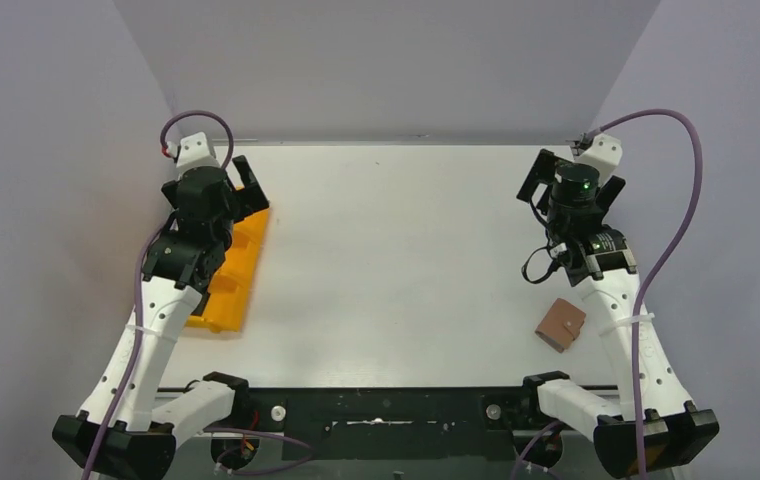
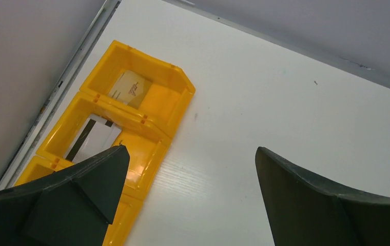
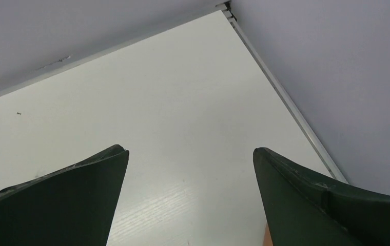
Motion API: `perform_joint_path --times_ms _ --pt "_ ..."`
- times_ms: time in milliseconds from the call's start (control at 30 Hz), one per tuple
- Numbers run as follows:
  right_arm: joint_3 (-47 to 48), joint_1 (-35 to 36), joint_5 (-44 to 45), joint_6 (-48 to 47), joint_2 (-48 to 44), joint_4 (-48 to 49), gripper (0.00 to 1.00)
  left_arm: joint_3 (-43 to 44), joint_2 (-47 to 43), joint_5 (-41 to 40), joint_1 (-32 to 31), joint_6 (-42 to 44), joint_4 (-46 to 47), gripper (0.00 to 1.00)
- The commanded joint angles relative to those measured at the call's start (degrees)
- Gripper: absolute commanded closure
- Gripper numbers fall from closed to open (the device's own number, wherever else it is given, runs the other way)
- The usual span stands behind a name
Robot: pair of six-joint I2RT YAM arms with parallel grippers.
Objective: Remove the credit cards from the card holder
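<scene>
The card holder [image 1: 561, 325], a small brown leather wallet, lies folded shut on the white table at the near right, beside the right arm's forearm. Two credit cards lie in the orange tray [image 2: 180, 89]: a gold-tan one [image 2: 129, 88] in the far compartment and a silvery grey one with a dark stripe [image 2: 94, 138] in the middle compartment. My left gripper [image 1: 254, 192] [image 2: 193, 156] hangs open above the tray's right edge, nothing between its fingers. My right gripper [image 1: 572, 182] [image 3: 190, 154] is open and empty over bare table at the far right, well beyond the card holder.
The orange tray [image 1: 231, 285] sits along the table's left edge, partly under the left arm; its nearest compartment is hidden by my left finger. Grey walls close the table at the left, back and right. Both arm bases stand at the near edge.
</scene>
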Motion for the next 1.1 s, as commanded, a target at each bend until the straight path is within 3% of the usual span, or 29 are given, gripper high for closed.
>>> perform_joint_path --times_ms 0,367,667,1067 --pt "-4.0 -2.3 -3.0 4.7 -2.8 -0.2 0.02 -2.4 -1.6 3.4 1.7 -1.6 -1.9 0.03" --pt "-13.2 -6.3 -14.5 8.9 -5.8 -0.7 0.02 -10.9 -1.9 11.0 9.2 -9.9 -5.3 0.04" --pt "-17.2 -7.3 -20.4 10.7 -5.1 0.1 0.02 -19.5 -1.0 17.8 14.3 -18.8 -2.1 0.08" --pt "-17.2 -7.5 -25.1 11.7 0.5 1.6 0.02 -20.1 5.3 12.3 15.8 -29.2 4.5 0.13"
